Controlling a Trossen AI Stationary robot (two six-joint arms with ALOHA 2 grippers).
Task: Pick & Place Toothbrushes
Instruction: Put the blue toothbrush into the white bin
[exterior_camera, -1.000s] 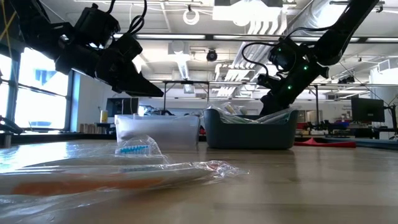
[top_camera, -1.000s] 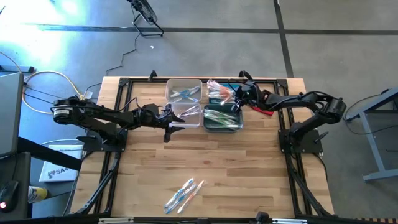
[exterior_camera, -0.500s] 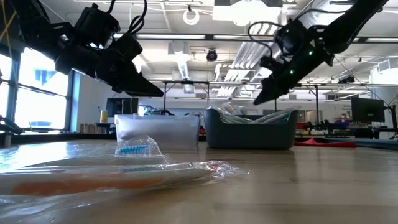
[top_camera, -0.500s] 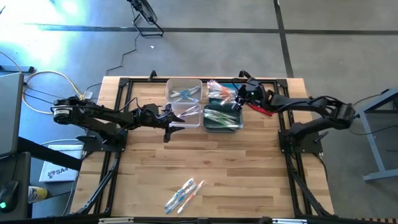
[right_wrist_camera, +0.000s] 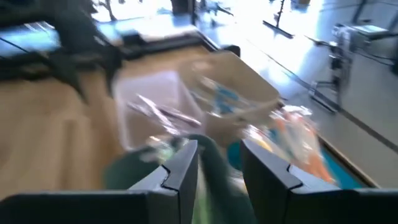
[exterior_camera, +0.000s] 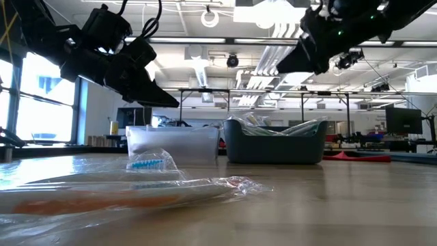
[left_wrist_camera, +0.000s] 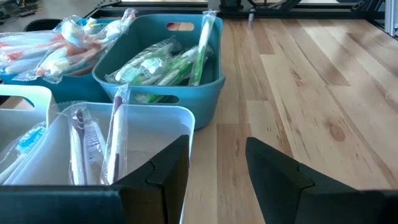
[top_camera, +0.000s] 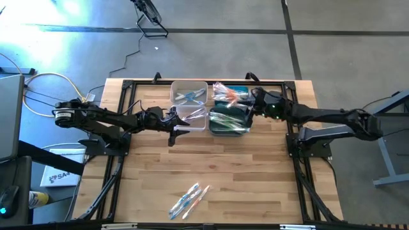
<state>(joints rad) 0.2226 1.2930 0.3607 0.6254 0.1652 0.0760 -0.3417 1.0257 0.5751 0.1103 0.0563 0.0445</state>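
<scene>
Hovering empty with jaws parted over the teal bin (top_camera: 228,121), the right gripper (top_camera: 251,108) could snag packets; left gripper (top_camera: 181,122) open, idle.

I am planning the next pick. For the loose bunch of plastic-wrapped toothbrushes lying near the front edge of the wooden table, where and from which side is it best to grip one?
The loose bunch of plastic-wrapped toothbrushes lies flat on the wooden table, fanned out diagonally. Probably best to come straight down and grip an outer one at mid-handle, fingers across its length, since nothing stands around it.
</scene>
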